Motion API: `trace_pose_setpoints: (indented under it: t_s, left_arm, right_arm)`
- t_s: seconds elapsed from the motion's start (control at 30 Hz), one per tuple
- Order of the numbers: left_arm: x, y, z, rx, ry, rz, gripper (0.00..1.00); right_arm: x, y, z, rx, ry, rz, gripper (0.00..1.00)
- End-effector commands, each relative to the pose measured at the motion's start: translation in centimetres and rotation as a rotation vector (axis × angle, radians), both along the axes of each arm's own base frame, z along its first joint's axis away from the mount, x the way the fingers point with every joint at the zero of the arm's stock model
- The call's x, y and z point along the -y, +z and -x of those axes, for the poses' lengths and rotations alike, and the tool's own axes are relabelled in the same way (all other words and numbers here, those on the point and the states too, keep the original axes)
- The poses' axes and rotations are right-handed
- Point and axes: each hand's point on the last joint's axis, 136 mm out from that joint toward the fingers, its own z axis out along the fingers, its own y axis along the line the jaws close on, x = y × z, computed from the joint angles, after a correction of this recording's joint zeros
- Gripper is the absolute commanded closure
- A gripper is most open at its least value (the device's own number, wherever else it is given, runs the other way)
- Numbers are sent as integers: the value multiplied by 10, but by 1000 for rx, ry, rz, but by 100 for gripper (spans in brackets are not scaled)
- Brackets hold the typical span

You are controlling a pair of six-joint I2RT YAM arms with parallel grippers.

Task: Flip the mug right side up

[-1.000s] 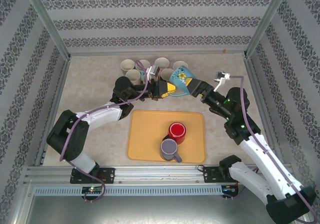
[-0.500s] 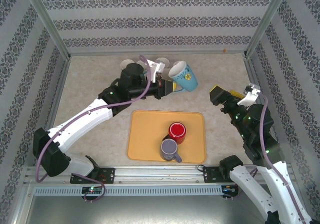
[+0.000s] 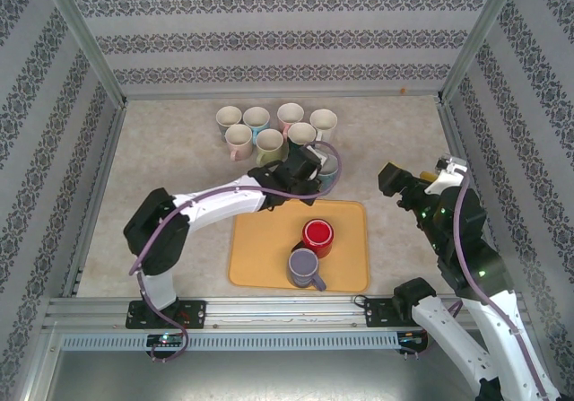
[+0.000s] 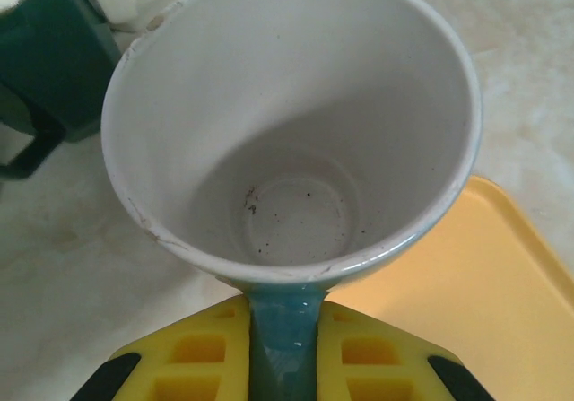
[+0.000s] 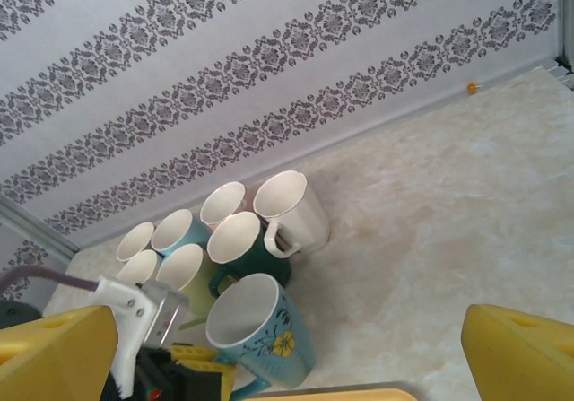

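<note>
Teal flowered mug (image 5: 263, 333), orange tray (image 3: 260, 253), red mug (image 3: 317, 236)

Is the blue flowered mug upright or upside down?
Upright. The blue mug has its mouth facing up, empty white inside showing; the left claw is shut on its handle.

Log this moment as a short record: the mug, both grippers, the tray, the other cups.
mug: blue flowered mug, mouth up, by the tray's far edge
left: left gripper shut on the mug's handle
right: right gripper open, holding nothing, off to the mug's side
tray: orange tray carrying a red mug and a purple mug
others: cluster of cups just behind the held mug
</note>
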Motion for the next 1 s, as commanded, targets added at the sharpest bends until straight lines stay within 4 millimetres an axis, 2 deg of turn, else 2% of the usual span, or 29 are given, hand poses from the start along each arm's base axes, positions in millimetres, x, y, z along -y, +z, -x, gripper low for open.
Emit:
trace_pose_setpoints:
  t_s: [0.0, 0.27, 0.5, 0.73, 0.97]
  left_arm:
    - [23, 48, -34, 195, 33, 72, 100]
    - [51, 27, -65, 222, 49, 56, 100]
    - [71, 9, -80, 207, 50, 58, 100]
    - [79, -5, -92, 198, 55, 36, 99]
    - [77, -16, -104, 193, 79, 5, 86]
  right_arm:
    - [8, 5, 5, 17, -25, 25, 2]
    - [7, -7, 5, -4, -20, 26, 2]
    - [9, -10, 5, -9, -26, 44, 2]
    - [9, -13, 6, -20, -29, 50, 2]
    - [9, -12, 6, -26, -30, 44, 2]
